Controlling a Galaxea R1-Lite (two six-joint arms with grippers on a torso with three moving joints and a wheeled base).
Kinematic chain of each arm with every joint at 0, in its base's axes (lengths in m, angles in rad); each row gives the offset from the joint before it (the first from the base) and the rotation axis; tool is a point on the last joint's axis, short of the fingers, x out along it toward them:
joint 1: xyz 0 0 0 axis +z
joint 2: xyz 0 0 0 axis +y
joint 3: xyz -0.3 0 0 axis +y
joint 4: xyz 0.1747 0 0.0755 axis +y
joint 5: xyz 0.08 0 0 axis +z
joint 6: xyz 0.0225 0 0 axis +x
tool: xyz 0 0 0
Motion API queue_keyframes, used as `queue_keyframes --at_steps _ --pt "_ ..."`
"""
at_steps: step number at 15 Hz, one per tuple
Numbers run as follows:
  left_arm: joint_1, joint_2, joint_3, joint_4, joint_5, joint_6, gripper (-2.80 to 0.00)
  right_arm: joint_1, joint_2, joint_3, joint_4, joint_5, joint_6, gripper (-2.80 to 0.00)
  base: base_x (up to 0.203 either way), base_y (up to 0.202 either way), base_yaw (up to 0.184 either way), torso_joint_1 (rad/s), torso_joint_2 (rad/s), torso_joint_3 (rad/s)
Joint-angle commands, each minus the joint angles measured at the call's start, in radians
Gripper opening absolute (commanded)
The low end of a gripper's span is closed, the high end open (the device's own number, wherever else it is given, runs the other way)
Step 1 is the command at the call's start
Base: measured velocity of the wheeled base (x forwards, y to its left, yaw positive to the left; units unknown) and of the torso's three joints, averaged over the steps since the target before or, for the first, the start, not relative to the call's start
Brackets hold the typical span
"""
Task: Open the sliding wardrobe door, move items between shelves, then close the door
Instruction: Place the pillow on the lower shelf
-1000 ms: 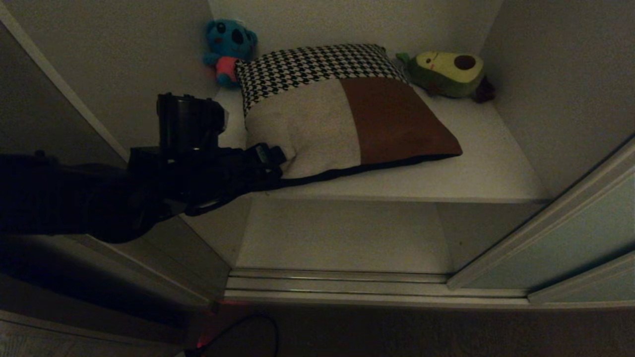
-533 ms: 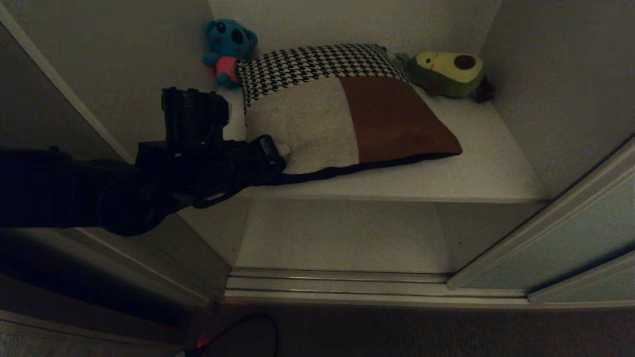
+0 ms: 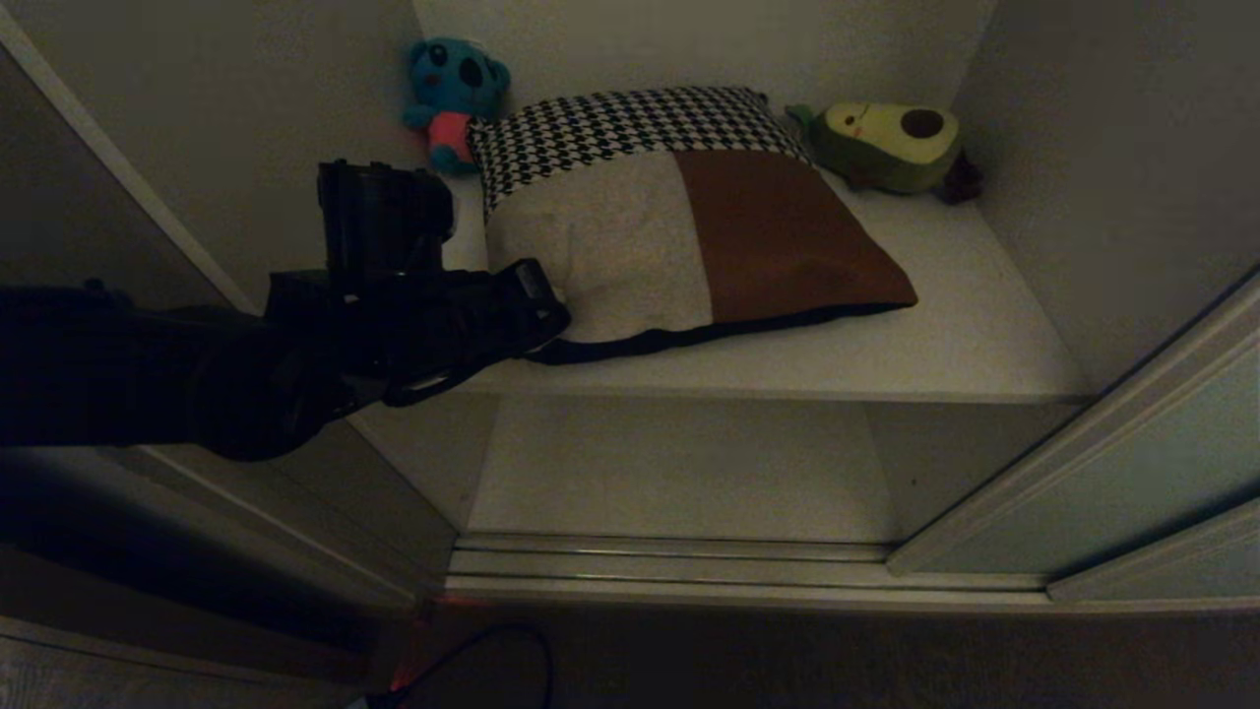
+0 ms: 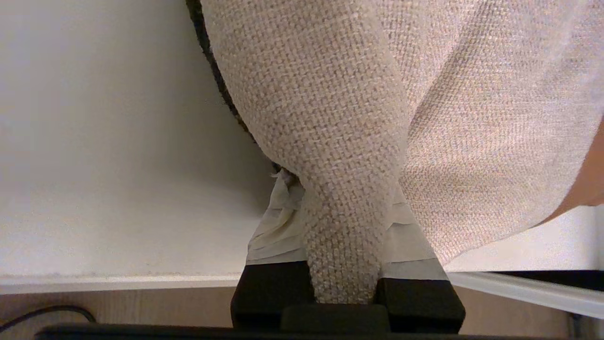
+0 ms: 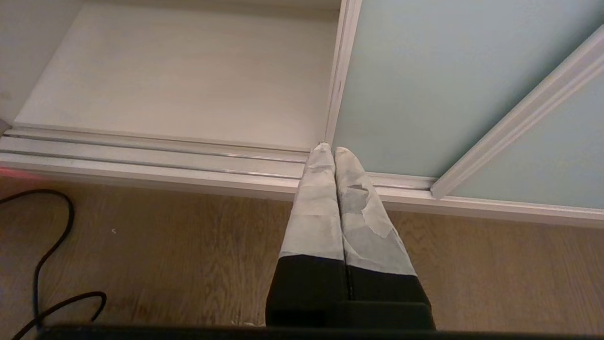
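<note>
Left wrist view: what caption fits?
Left tool pinching the cushion's beige corner above the shelf.

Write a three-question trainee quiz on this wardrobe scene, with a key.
1. True or false: the left gripper pinches the cushion's beige corner.
2. Which plush sits at the upper shelf's back right? A) blue plush B) avocado plush C) none
3. Fill in: the right gripper hangs near the sliding door, its fingers ____.

Key: 1 true; 2 B; 3 shut.
</note>
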Motion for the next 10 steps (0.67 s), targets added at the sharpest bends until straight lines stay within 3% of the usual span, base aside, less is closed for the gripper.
queue_keyframes --at_steps 1,4,7,10 --pt "-0.016 -0.034 0.011 0.026 -0.002 -0.018 -2.80 0.000 -0.002 0.003 -0.002 0.000 -0.006 -2.80 0.000 0.000 0.000 0.000 0.00 0.000" --pt "-0.033 -0.058 0.013 0.049 0.001 -0.022 -2.80 0.000 -0.001 -0.041 0.019 -0.005 -0.012 -2.80 0.000 0.000 0.000 0.000 0.00 0.000" --pt "-0.034 -0.106 0.011 0.096 -0.011 -0.017 -2.80 0.000 0.029 -0.203 0.166 0.008 -0.012 -2.80 0.000 0.000 0.000 0.000 0.00 0.000" --pt "-0.034 -0.123 0.002 0.126 -0.010 -0.014 -2.80 0.001 0.037 -0.280 0.238 0.035 -0.052 -2.80 0.000 0.000 0.000 0.000 0.00 0.000"
